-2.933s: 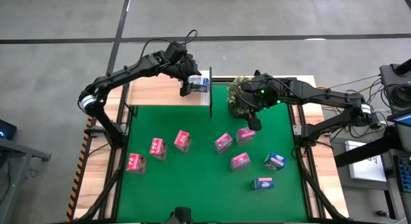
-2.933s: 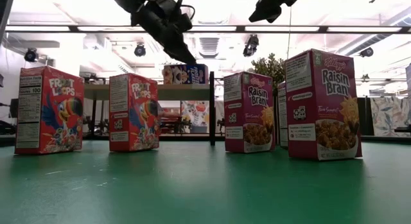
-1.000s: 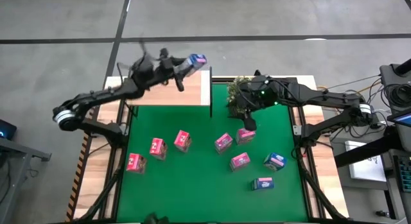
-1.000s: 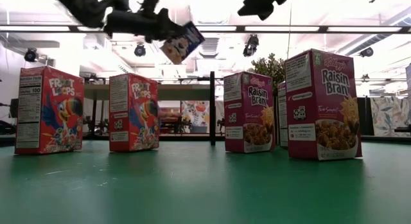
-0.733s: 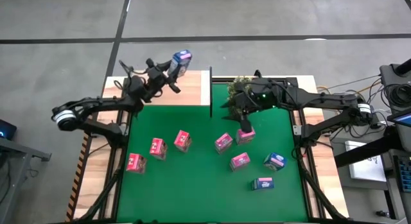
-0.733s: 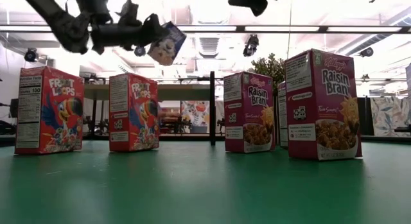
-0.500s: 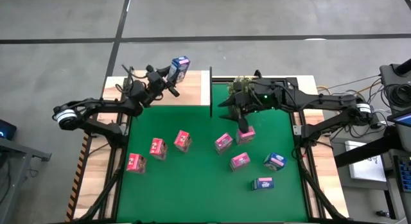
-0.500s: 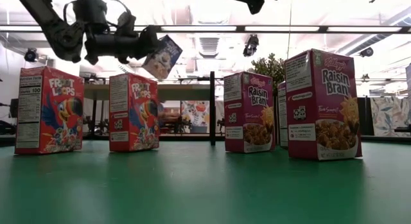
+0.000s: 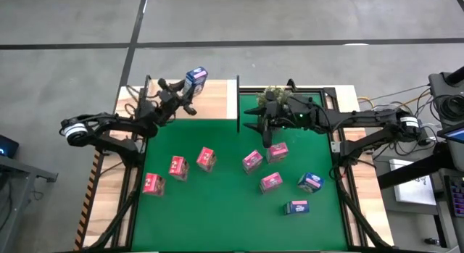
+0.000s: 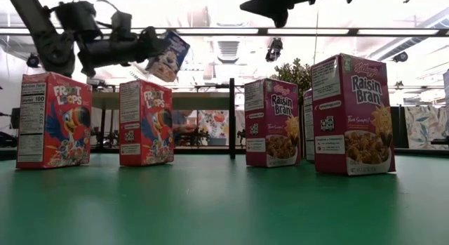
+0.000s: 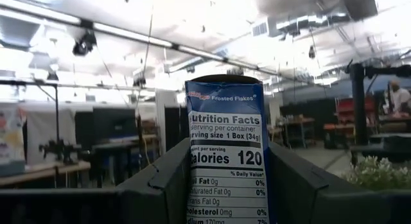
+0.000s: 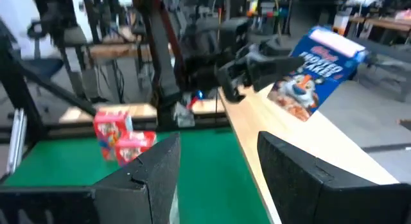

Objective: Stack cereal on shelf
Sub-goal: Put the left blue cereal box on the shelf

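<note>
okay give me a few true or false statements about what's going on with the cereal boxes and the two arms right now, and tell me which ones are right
1. The left tool holds a blue cereal box in the air above the shelf. True.
2. The blue box in the left tool is a Raisin Bran box. False: the left wrist view shows Frosted Flakes on it.
3. The right tool grips a pink box. False: its fingers stand apart and bare, above the pink boxes on the green mat.
4. A potted plant stands at the far edge of the mat, under the right arm. True.
5. All boxes on the mat are pink. False: two blue boxes are at the right.
</note>
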Robot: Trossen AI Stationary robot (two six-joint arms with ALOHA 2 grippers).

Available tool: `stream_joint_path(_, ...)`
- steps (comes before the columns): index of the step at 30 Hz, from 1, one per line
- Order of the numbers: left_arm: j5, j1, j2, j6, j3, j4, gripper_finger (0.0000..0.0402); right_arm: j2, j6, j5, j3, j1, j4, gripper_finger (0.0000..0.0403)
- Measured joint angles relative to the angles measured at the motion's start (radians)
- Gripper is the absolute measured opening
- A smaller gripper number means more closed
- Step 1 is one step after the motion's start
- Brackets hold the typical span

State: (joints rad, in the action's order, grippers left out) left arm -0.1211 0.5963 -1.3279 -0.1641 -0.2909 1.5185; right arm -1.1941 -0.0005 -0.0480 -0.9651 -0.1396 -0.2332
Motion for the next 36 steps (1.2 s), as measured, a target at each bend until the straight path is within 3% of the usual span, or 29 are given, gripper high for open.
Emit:
stream_joint_path(11,-0.004,0.001,-0.013,-0.01,0.043,0.051,0.0153,0.0,0.016,0.026,0.004,0.005,-0.087,0.0196)
stream_joint_path(16,-0.065,0.001,-0.013,0.008,0.043,-0.051,0.0153,0.0,-0.001,0.026,-0.009,0.005,-0.087,0.0196)
stream_joint_path(27,-0.064,0.001,-0.013,0.045,0.045,-0.105,0.0153,-0.001,-0.013,0.025,-0.01,0.005,-0.084,0.0196)
stream_joint_path(36,-0.062,0.001,-0.012,0.046,0.057,-0.113,0.0187,-0.001,-0.024,0.025,-0.01,0.005,-0.07,0.0196)
